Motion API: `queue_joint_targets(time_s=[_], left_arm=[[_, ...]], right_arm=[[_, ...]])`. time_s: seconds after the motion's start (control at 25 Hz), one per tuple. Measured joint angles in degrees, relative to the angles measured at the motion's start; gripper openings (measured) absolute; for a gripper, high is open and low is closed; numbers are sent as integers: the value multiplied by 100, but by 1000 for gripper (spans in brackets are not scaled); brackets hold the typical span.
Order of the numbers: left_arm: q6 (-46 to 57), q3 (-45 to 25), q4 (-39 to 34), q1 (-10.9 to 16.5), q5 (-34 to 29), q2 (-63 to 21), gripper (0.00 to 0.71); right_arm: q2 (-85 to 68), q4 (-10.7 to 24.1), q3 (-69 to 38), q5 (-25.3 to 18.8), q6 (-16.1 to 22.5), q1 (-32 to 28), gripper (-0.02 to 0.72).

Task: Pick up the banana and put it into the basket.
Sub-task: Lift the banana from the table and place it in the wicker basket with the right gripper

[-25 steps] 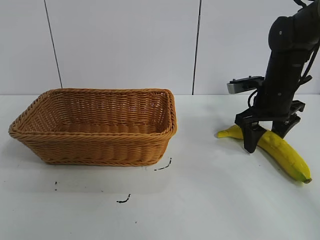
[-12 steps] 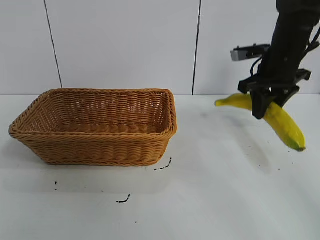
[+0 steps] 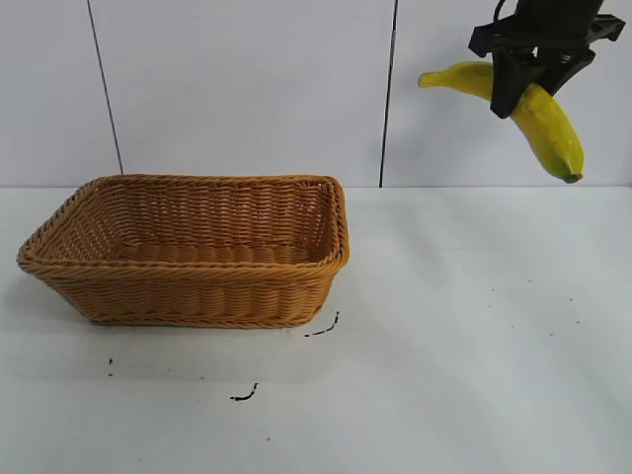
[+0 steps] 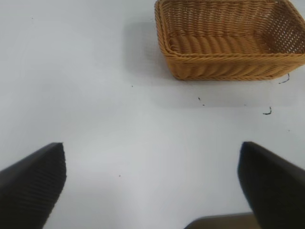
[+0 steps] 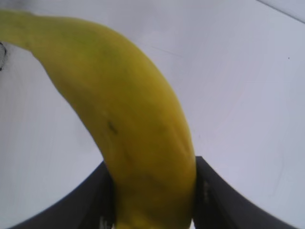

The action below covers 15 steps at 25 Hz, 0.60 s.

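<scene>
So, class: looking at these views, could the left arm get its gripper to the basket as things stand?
Probably yes. In the left wrist view the left gripper is open, and only bare table lies between it and the basket. The right gripper holds the banana high, off to the side.

At upper right I see the black right arm cut off; its gripper hides the long yellow banana's middle.

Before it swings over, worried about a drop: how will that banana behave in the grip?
The banana looks stiff, both ends jutting past the right gripper without sagging. Held off-centre, its long end hanging, it might pivot. Smooth skin could slip.
</scene>
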<state>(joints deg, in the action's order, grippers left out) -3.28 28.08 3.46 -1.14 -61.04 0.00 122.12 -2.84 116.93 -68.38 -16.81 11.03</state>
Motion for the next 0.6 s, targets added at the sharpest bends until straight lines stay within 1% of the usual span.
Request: queue_joint_targets(time_s=[0.12, 0.24, 0.36, 0.44, 0.52, 0.6], left_arm=[[0, 0, 0, 0, 0, 0, 695], [0, 0, 0, 0, 0, 0, 695], [0, 0, 0, 0, 0, 0, 695], [0, 0, 0, 0, 0, 0, 695], [0, 0, 0, 0, 0, 0, 695], [0, 0, 0, 0, 0, 0, 695]], right_arm=[[0, 11, 0, 398, -105, 460, 321], [0, 50, 0, 896, -396, 970, 321], [0, 57, 0, 1366, -734, 1496, 321], [0, 94, 0, 1710, -1036, 1820, 321], [0, 207, 0, 2009, -1339, 2133, 321], [23, 391, 0, 2342, -1680, 2382, 321]])
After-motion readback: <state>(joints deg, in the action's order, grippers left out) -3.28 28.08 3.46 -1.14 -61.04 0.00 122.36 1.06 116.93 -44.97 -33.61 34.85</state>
